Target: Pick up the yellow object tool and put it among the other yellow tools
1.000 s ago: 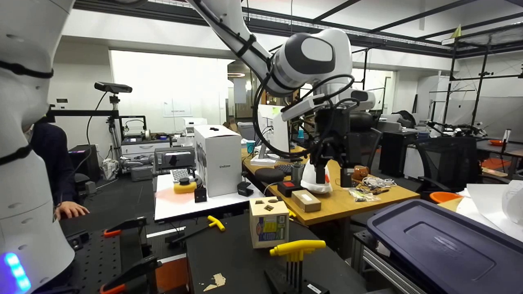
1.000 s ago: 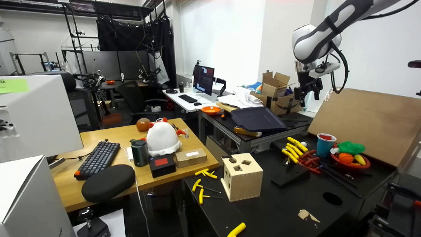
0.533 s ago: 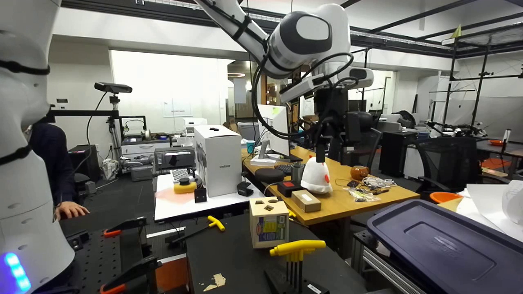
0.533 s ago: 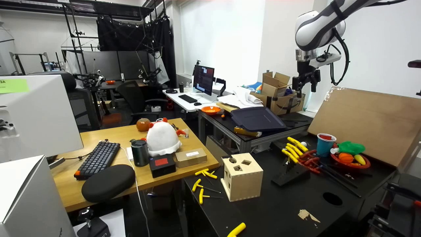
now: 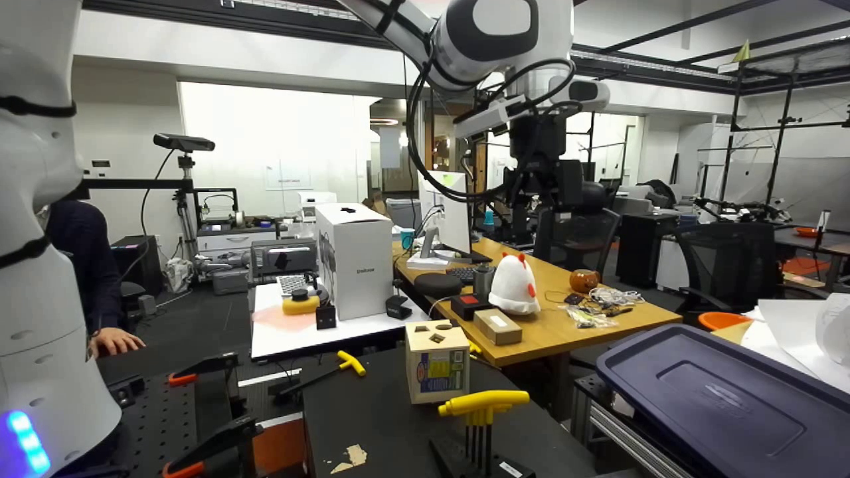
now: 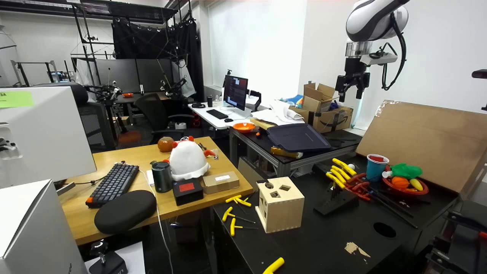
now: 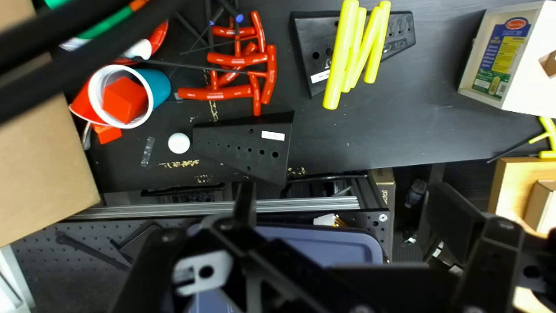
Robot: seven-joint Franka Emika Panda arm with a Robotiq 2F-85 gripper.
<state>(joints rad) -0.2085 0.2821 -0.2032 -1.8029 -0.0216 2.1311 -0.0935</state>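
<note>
I see four slim yellow tools (image 7: 355,48) in a black stand (image 7: 310,38), red tools (image 7: 239,59) nearby, loose yellow tools (image 6: 233,227) beside a wooden box (image 6: 284,207). My gripper (image 6: 350,97) hangs high, jaws wide apart.

You had bright room light.
In an exterior view, the white wall (image 6: 257,45) washed out at upper centre; in your wrist view, cables (image 7: 87,56) blurred across the upper left and the wooden box (image 7: 530,78) glared at upper right.
</note>
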